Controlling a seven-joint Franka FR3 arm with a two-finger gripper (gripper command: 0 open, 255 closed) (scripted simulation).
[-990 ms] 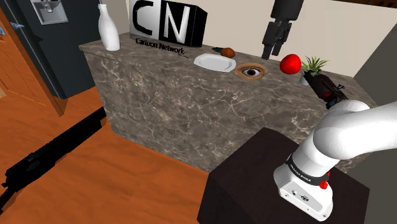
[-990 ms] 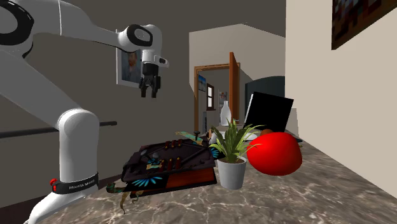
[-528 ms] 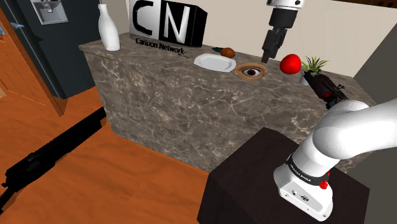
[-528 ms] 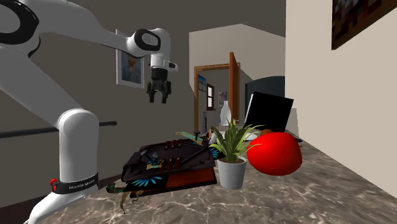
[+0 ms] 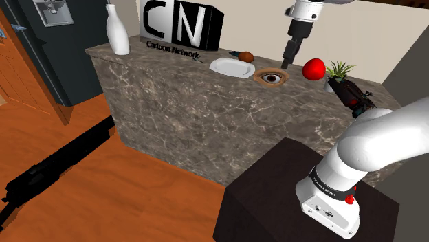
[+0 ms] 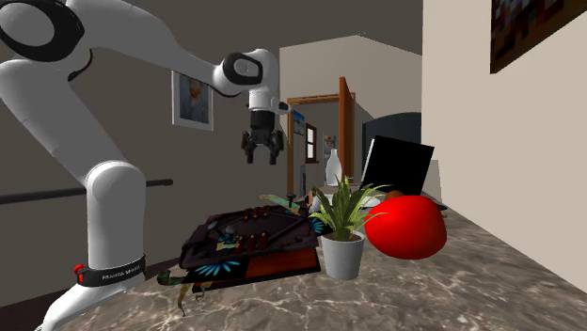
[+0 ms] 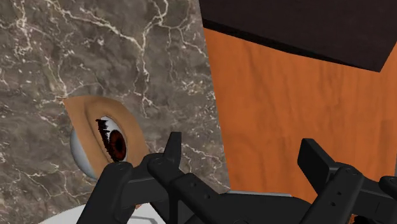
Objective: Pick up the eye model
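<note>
The eye model (image 5: 272,76), a tan lid around a brown iris, lies flat on the marble counter (image 5: 206,110) between a white plate (image 5: 230,67) and a red ball (image 5: 313,68). My black gripper (image 5: 287,60) hangs above the counter just past the eye, pointing down. In the wrist view the eye model (image 7: 102,137) lies outside the left finger (image 7: 172,149), not between the fingers. The gripper (image 7: 245,156) is open, holding nothing, and sits over the counter's edge. In the second exterior view the gripper (image 6: 262,158) hangs high over the counter.
A potted plant (image 5: 338,71) and a dark patterned object (image 5: 354,96) stand by the red ball. A white bottle (image 5: 118,31) and a black lettered box (image 5: 181,24) are further along. A small brown item (image 5: 246,56) lies behind the plate. Orange floor (image 7: 292,95) lies below the counter.
The arm has swung the gripper toward the eye model: rightward in the second exterior view, slightly lower and closer in the shoulder view. The fingers stay open.
</note>
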